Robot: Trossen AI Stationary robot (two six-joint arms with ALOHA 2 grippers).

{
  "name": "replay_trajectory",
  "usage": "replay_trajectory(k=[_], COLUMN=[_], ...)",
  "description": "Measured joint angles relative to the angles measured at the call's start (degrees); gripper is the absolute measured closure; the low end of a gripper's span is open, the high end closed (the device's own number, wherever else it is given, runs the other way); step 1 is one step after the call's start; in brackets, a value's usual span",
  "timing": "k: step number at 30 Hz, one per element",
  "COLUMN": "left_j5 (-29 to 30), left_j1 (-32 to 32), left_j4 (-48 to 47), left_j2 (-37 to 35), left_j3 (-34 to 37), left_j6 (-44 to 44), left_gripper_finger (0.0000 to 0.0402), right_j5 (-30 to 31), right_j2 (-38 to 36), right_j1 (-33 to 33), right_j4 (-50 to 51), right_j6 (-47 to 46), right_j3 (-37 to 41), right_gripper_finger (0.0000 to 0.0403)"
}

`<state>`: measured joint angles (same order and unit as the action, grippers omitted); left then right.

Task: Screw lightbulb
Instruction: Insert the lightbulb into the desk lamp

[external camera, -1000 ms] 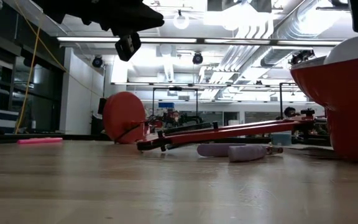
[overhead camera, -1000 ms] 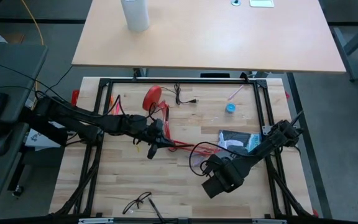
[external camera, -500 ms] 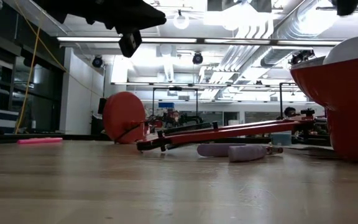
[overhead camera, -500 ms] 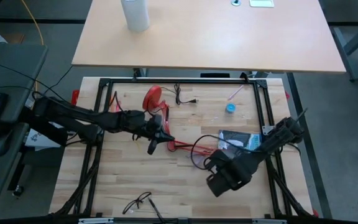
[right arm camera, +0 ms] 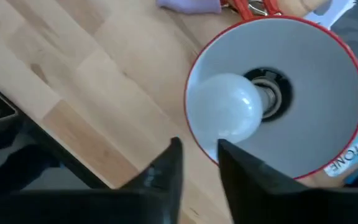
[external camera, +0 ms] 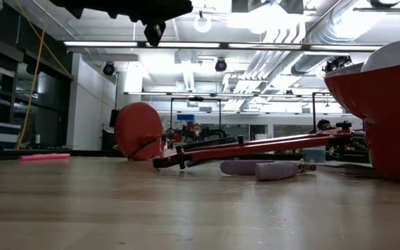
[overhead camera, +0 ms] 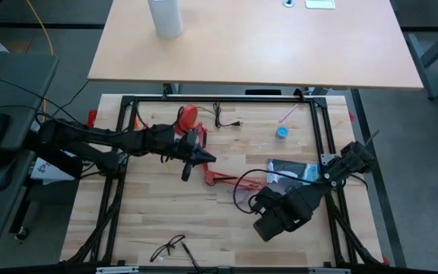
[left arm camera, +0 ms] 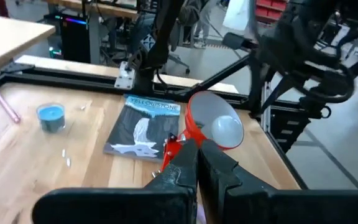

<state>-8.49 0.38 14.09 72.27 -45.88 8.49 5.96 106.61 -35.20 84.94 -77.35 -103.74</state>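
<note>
Pale butcher-block planks (overhead camera: 166, 217) fill the workspace, a red desk lamp (overhead camera: 217, 177) lying across them. Just ahead of the right gripper (right arm camera: 197, 163) sits the lightbulb (right arm camera: 224, 115), seated in the socket of the lamp's white-lined shade (right arm camera: 309, 93). Those fingers, pinched a second ago, now stand slightly apart and off the glass, so I judge they are opening to grip the bulb. Off to the side, the left gripper (left arm camera: 197, 163) hangs pressed together, empty, and has risen away from the lamp's arm.
</note>
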Motion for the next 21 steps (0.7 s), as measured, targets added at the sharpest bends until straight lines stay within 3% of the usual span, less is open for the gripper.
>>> replay_trajectory(k=[5,8,16,21], left_j5=[0.0,0.0,0.0,0.0], left_j1=[0.0,0.0,-0.1,-0.2], left_j4=[-1.8,-2.3,-2.7,-3.2], left_j2=[0.1,0.3,0.4,0.4], left_j3=[0.0,0.0,0.0,0.0], left_j6=[-0.2,-0.2,0.8,0.8], left_gripper_finger=[0.0401,0.0401,0.0401,0.0402], right_j5=[0.8,2.7,1.2,1.4], right_j2=[0.0,-0.1,0.2,0.2], right_j1=[0.4,0.4,0.1,1.3], right_j4=[4.3,4.9,-3.3,-3.1], right_j6=[-0.3,-4.5,-9.8,-10.1], right_j3=[0.0,0.7,6.4,9.0], right_gripper_finger=[0.0207,0.0171,0.0163,0.0162])
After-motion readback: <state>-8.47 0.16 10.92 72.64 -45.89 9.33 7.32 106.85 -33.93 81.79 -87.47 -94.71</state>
